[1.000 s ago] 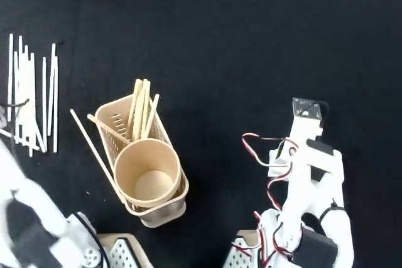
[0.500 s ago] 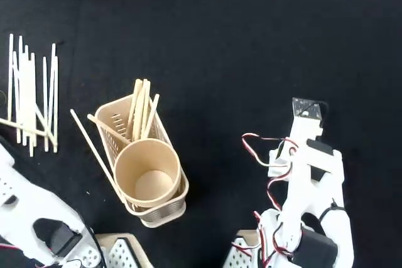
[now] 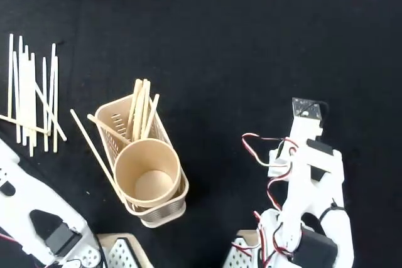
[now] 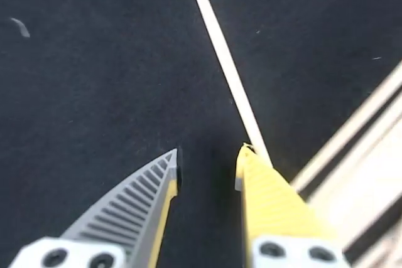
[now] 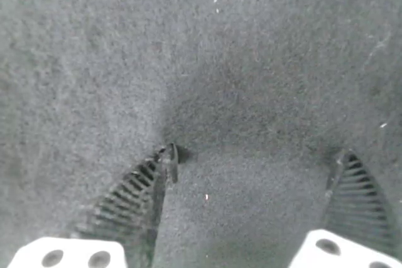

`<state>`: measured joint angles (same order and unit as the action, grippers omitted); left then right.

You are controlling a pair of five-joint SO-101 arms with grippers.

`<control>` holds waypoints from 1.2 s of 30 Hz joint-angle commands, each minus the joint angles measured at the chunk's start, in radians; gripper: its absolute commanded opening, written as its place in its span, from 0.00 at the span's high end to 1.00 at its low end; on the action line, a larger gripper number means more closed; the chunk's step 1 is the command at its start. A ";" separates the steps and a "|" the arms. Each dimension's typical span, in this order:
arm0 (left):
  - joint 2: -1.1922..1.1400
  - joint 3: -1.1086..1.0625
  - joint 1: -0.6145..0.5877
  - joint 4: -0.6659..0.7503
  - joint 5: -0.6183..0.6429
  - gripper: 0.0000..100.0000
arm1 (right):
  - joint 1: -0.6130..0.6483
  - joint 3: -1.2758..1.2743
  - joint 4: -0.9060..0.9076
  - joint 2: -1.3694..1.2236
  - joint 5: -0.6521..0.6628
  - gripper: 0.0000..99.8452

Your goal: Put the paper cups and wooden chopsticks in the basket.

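A tan basket lies on the black cloth with a paper cup in its mouth and several wooden chopsticks sticking out of its far end. One chopstick lies against the basket's left side. Several loose chopsticks lie at the far left. My left arm is at the lower left. Its gripper is open with nothing between the fingers, and a chopstick runs past its yellow finger. My right gripper hangs wide open over bare cloth.
My right arm stands folded at the lower right with red and white wires beside it. Black cloth covers the table. More pale chopsticks lie close beside the left gripper.
My left arm has moved down toward the loose chopsticks at the far left. A couple of loose chopsticks at the left now lie skewed across the pile. The right arm has stayed still.
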<state>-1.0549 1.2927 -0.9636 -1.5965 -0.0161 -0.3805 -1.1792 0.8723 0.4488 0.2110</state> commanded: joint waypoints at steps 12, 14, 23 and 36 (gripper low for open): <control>-0.130 0.259 0.079 -0.041 0.078 0.84 | -0.009 -0.002 -0.011 0.024 -0.003 0.62; -0.153 0.260 0.079 -0.029 0.080 0.84 | -0.009 -0.002 -0.011 0.024 -0.003 0.62; -0.269 0.265 0.074 -0.012 0.123 0.84 | -0.011 -0.004 -0.009 0.024 0.000 0.62; -0.293 0.335 0.073 -0.054 0.172 0.94 | -0.011 -0.004 -0.009 0.024 0.000 0.62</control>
<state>-1.3479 1.5612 -0.8869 -1.6088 0.1481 -0.3805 -1.1807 0.8723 0.4488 0.2110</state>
